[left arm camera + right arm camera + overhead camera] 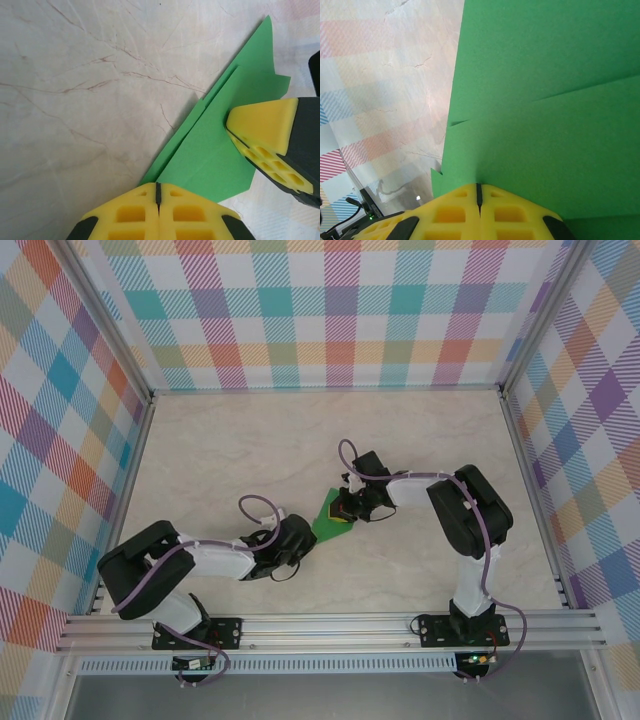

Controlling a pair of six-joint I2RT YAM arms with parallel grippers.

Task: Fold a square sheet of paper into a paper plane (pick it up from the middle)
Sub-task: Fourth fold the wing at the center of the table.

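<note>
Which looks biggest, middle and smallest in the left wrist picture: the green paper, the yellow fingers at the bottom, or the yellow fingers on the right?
1. green paper: biggest.
2. left gripper's fingers and right gripper's fingers: they look alike. The left ones sit nearest the camera and are cut off, so no ranking.

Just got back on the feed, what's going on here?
Both arms are working a folded green sheet of paper lying on the table. The left gripper is shut at one edge; the right gripper is shut with its tip on top. The paper shows several creases and a pointed end.
</note>
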